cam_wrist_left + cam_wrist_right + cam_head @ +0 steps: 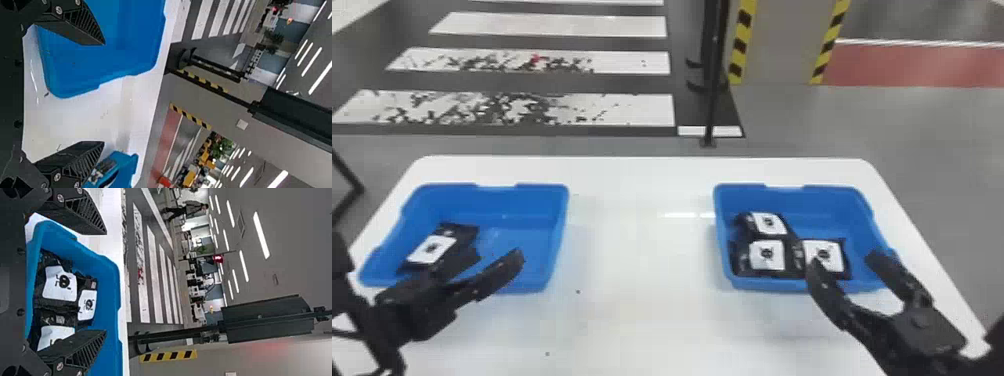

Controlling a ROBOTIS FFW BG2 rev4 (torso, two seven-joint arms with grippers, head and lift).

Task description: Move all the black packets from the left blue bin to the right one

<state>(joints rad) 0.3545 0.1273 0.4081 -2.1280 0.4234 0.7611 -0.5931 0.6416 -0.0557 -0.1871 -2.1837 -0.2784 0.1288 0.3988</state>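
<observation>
My left tool (498, 256) is spread, likely for grasping, by a black packet (432, 250) in the bin (497, 205) near the left edge of the desk (642, 310); my right tool (842, 261) gapes over three packets (766, 256), presumably delivered, near its right edge.

"How's the light in my head view?"
"Bright, even; glare streak (682, 215) on my white table (632, 310), faint shadow (777, 325) nr the R blue bin (857, 215)."
"& my wrist views?"
"Lit ceiling strips (261, 235) in both, plus pale glow (317, 356) in the R."
</observation>
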